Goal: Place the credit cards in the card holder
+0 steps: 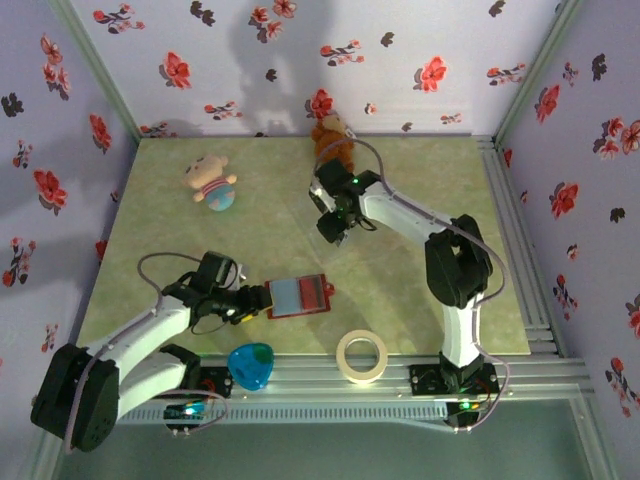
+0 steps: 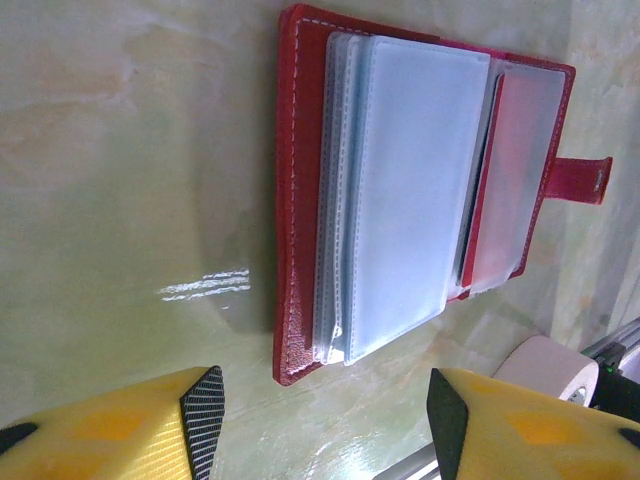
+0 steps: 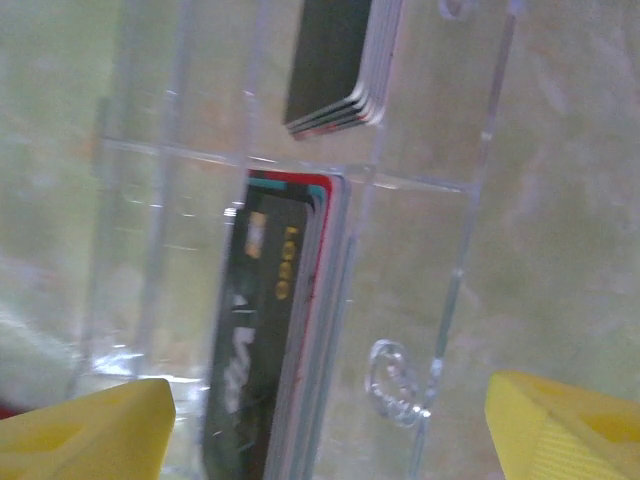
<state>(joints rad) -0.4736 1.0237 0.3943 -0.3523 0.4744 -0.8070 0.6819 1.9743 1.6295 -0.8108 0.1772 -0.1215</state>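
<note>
1. Jaws released on both: left gripper empty below the wallet, right gripper straddling the cards
2. Cards stand edgewise in a clear rack, mid-frame; likely light, stiff, slick, so pinch one across its faces

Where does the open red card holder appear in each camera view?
Top external: the card holder lies open at lower centre, just ahead of the left gripper.
Left wrist: upper middle, open, beyond the yellow fingers.
Right wrist: here credit cards sit in a clear box.
Shared landmark: the tape roll, lower right of the holder.
</note>
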